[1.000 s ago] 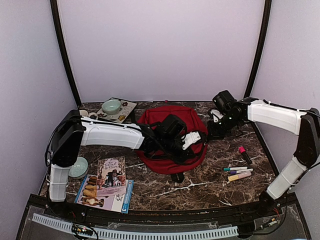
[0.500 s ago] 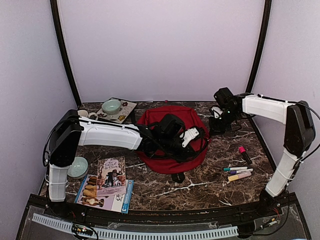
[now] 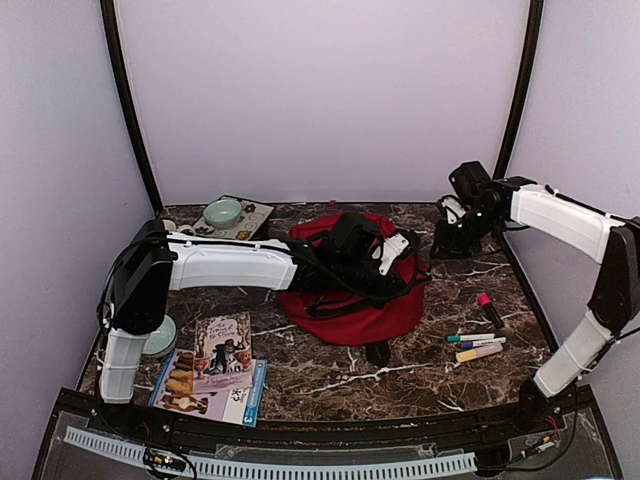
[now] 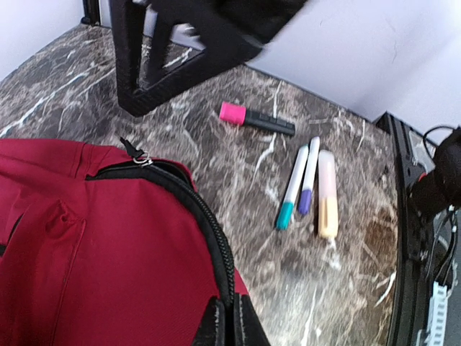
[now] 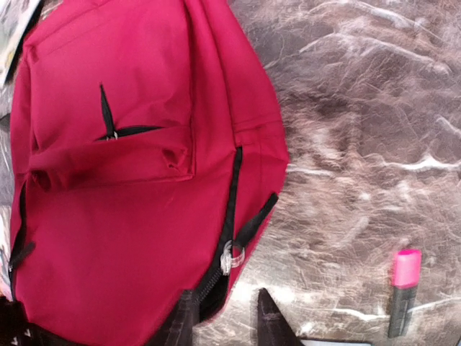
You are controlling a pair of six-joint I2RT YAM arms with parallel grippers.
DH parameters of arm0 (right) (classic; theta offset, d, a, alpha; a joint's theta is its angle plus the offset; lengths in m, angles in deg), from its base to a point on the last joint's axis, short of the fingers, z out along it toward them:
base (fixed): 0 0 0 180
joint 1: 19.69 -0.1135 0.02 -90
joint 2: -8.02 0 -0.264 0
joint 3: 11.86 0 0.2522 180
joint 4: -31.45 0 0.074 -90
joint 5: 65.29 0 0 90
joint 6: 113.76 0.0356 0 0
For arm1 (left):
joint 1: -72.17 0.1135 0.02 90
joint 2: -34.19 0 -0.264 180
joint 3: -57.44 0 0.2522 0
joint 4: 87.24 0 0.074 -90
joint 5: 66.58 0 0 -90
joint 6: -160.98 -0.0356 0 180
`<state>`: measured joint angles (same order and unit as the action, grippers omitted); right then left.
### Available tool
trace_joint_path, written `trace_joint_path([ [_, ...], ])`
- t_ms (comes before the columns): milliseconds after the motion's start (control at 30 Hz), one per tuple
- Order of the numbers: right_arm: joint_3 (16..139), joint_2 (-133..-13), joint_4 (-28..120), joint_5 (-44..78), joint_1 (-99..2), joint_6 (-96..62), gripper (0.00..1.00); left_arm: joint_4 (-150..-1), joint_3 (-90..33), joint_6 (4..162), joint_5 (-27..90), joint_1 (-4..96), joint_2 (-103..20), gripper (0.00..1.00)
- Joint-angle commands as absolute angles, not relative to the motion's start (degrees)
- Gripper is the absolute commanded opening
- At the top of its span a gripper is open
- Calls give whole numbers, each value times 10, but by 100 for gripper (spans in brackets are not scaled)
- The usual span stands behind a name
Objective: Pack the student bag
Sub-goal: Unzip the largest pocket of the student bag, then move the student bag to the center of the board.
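With the left claw [image 4: 227, 303] clamped on the student bag [image 4: 108, 238] at its zipper seam [image 4: 216, 252], the right claw [image 5: 225, 294], slightly parted, should close squarely on the zipper pull [image 5: 230, 256].

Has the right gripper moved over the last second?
Yes. The right gripper shifted toward the rear right corner, farther from the pink highlighter, which stayed put.

The red bag [image 5: 130, 180] is spread over the whole left side, laid on the marble table [image 5: 360, 108]. A clear zipper pull [image 5: 230, 256] can be spotted on its right edge, just above the gap in the gripper [image 5: 225, 297], whose fingers are parted. A pink highlighter [image 5: 402, 292] is seen lower right, apart from the bag.
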<state>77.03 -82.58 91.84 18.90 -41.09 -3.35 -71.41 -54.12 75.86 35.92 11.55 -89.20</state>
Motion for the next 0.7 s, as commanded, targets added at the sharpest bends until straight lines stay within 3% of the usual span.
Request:
trace_joint_path([
  [0,739,-759,956,229,-388,-22,39,-729,-615,798,385,113,-934,0],
  [133,704,-704,970,242,-375,-2,47,-713,-702,817,404,113,-996,1],
  [233,690,-672,978,240,-373,15,49,-648,-789,826,403,113,-1031,21],
  [433,653,-609,956,201,-373,46,49,-574,-805,840,341,113,-977,57],
  [667,637,-577,946,155,-373,53,49,-412,-792,802,210,113,-875,84],
])
